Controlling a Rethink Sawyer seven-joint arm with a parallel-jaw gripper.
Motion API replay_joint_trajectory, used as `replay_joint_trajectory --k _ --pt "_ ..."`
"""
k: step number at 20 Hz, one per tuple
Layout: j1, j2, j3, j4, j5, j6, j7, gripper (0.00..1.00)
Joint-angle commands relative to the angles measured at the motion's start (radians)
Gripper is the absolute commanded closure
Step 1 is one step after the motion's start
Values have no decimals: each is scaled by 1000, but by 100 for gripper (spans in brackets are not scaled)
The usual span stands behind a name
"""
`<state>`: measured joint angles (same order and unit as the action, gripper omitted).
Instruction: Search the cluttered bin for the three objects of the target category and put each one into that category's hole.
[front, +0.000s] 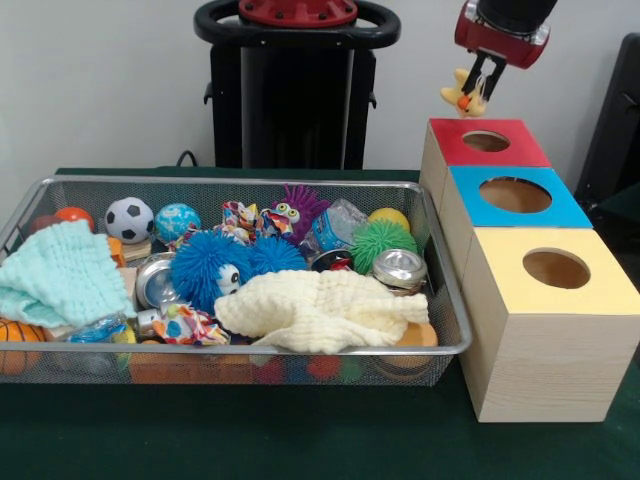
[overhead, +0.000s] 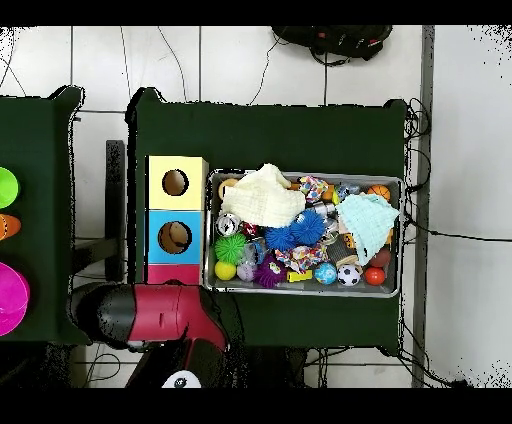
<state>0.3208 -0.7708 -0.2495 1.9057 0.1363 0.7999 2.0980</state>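
Note:
My gripper hangs at the upper right of the front view, shut on a small yellow rubber duck with an orange beak. The duck is in the air just above and slightly left of the round hole in the red-topped box. In the overhead view the red arm covers the gripper and part of the red box. The wire bin is full of toys: blue fuzzy balls, a green spiky ball, a soccer ball and a purple fuzzy creature.
A blue-topped box and a yellow-topped box, each with a hole, stand in a row with the red one beside the bin. A cream cloth and a mint cloth cover part of the clutter. Coloured bowls sit on the separate table.

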Motion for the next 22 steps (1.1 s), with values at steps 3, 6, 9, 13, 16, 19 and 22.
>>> replay_joint_trajectory --k 3,6,9,13,16,19,22 --pt "13 89 11 -71 28 6 258 100" --pt "28 113 6 -79 37 -15 272 100" --pt "34 144 1 -97 44 -32 278 100" --pt "49 159 -4 -113 58 -25 287 100" --pt "59 177 -6 -134 67 -20 298 100" --pt "66 187 -8 -144 81 -16 302 100" --pt "72 188 -16 -153 88 -4 297 100"
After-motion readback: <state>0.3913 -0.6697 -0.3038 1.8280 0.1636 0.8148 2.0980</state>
